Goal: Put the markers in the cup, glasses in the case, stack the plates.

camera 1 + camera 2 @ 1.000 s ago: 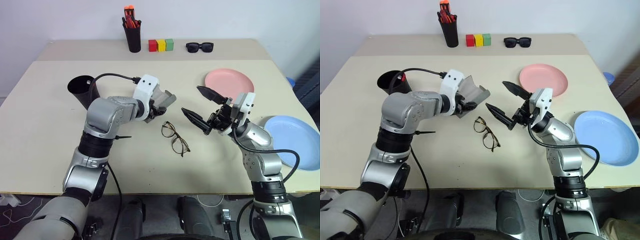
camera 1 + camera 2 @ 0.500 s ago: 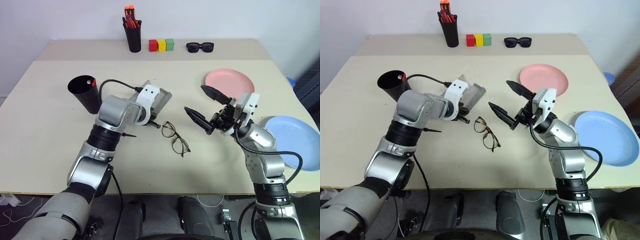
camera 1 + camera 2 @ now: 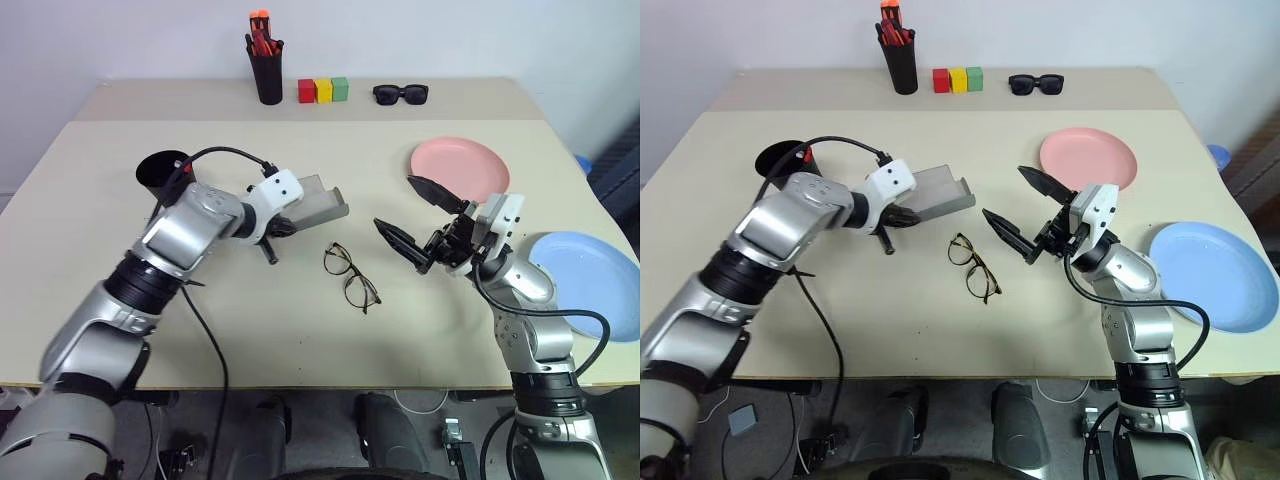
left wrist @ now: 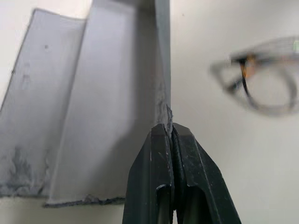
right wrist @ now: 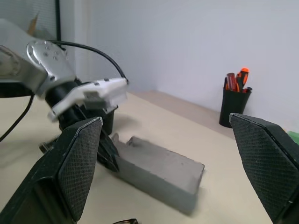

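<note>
The grey case (image 3: 316, 203) lies open on the table's middle left. My left gripper (image 3: 272, 236) is shut on the edge of one of its shells, and the left wrist view shows the black fingertips (image 4: 159, 140) pinched on that thin wall. The wire-frame glasses (image 3: 350, 275) lie on the table just right of the case, touching nothing. My right gripper (image 3: 393, 203) hovers open to the right of the glasses, with nothing in it. The black cup (image 3: 163, 181) stands behind my left arm, a red marker (image 3: 186, 165) poking above its rim. The pink plate (image 3: 458, 160) and blue plate (image 3: 590, 282) lie apart at the right.
At the table's back stand a black pen holder (image 3: 266, 76) with orange-red pens, three coloured blocks (image 3: 322, 91) and black sunglasses (image 3: 400, 94). The blue plate reaches the table's right edge.
My left gripper has shut on the case's edge while the left elbow swung out to the left and the wrist rolled. The case now lies flatter. The right gripper has stayed put.
</note>
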